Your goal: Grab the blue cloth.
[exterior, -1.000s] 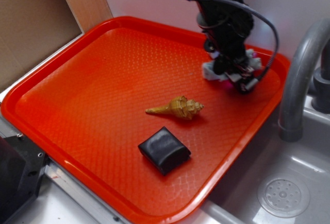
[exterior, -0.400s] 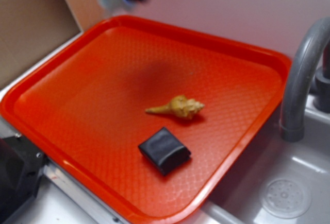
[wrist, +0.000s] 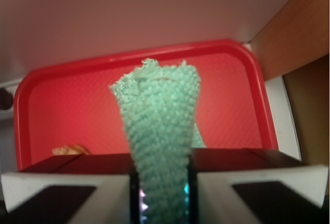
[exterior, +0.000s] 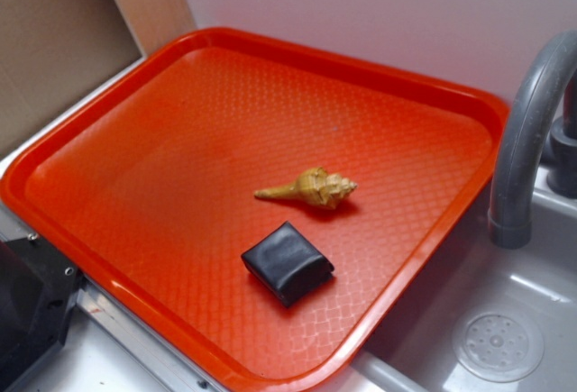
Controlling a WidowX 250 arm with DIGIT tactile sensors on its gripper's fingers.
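In the wrist view, the pincer (wrist: 162,193) fills the near edge, its two pale blocks pressed in on the blue cloth (wrist: 161,126), which looks pale green-blue here. The cloth is clamped between them and stands up out of the narrow gap as a nubbly column, widening to a frayed, curled end. It is lifted clear of the tray (wrist: 20,110), whose red floor spreads out behind it. A bit of the tan shell (wrist: 69,150) peeks over the left block. Beyond the tray's far rim is a plain pale wall (wrist: 129,13), with a wooden panel (wrist: 294,33) at the far right.

In the exterior view neither the pincer nor the cloth shows. Near the front of the tray (exterior: 135,293) lies a black square pouch (exterior: 287,262); just beyond it, apart from it, the shell (exterior: 311,188) rests on its side with its pointed tip to the left. To the right of the tray is a grey sink (exterior: 532,257) with a round drain (exterior: 497,345) and a curved grey faucet (exterior: 527,131). A cardboard sheet (exterior: 54,41) leans at the far left.
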